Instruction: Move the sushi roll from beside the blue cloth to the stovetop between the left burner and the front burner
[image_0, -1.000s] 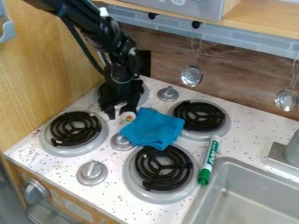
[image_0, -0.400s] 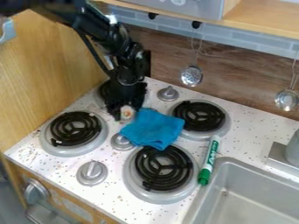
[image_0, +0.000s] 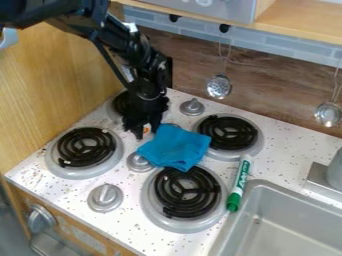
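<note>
The gripper (image_0: 147, 134) is low over the stove, in front of the back left burner and at the left edge of the blue cloth (image_0: 175, 147). Between its fingers, which stand close on both sides, is a small white and orange object (image_0: 146, 129), mostly hidden by them. The crumpled cloth lies between the burners, near the back right burner (image_0: 228, 131). A green and white marker (image_0: 239, 183) lies beside the sink, cap toward the front.
The front left burner (image_0: 85, 147) and front right burner (image_0: 187, 192) flank metal knobs (image_0: 105, 197). A grey sink (image_0: 287, 220) is at the right. A wooden wall (image_0: 53, 85) rises at the left; two metal ladles (image_0: 219, 86) hang behind.
The gripper has moved right so that its fingers now flank the small object, and the gap between them has narrowed since the middle frame. The cloth and marker have not moved.
</note>
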